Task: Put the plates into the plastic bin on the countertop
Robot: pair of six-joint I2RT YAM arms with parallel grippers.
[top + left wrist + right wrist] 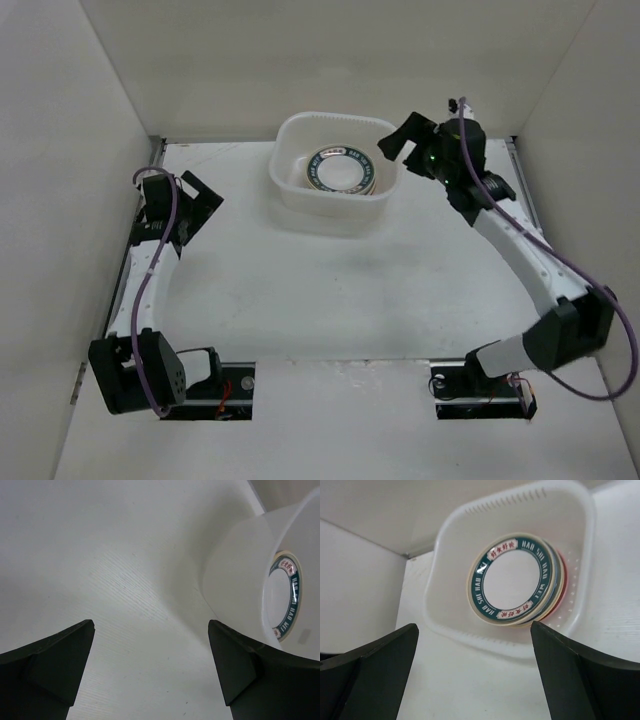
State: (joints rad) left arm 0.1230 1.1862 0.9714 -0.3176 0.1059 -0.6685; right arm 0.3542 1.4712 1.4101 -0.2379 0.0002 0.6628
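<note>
As the plates (pixel 340 170) lie stacked flat in the bin (pixel 287 195), upper centre of the top view, I judge the job about done. My right gripper (pixel 398 140) hangs wide and empty just right of the rim. My left gripper (pixel 203 208), mid-left, is wide too, holding nothing.

top plate (pixel 512 580), teal rim lettered HAO SHI HAO, red Chinese characters

the flat matte white countertop (pixel 330 290) lies open from centre to 6 o'clock. at 12 o'clock stands the translucent white plastic bin (pixel 288 196), stacked round teal-rimmed plates (pixel 340 172) covering its floor. white walls (pixel 60 150) close 9, 12 and 3.
</note>
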